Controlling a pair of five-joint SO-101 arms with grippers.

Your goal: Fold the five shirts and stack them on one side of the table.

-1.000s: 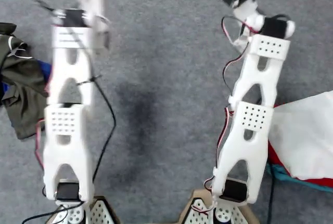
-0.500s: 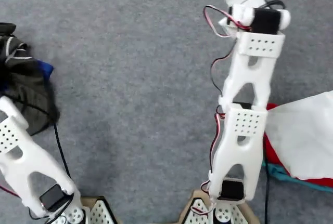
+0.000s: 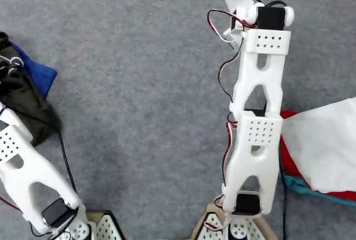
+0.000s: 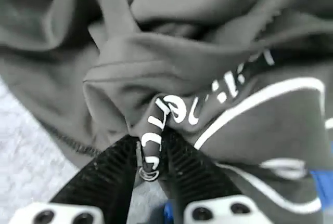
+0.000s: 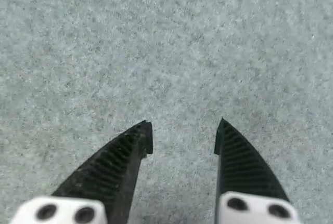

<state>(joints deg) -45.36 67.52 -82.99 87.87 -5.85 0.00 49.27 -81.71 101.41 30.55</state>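
A crumpled dark grey shirt (image 4: 208, 57) with white print lies in a pile (image 3: 22, 101) at the table's left edge, on top of a blue shirt (image 3: 40, 74). My left gripper (image 4: 151, 151) is shut on a fold of the dark shirt, and its arm (image 3: 22, 167) stands at the left edge. At the right edge a folded white shirt (image 3: 325, 145) lies on a red one (image 3: 289, 162) and a teal one (image 3: 303, 187). My right gripper (image 5: 183, 130) is open over bare grey table at the far side, its arm (image 3: 258, 84) stretched out.
The grey felt table (image 3: 150, 84) is bare between the two arms. Both arm bases (image 3: 233, 226) sit at the near edge. Furniture stands behind the far edge.
The left arm swung from the far left of the table down to the pile at the left edge and took hold of the dark shirt. The right arm reached farther and slightly left.
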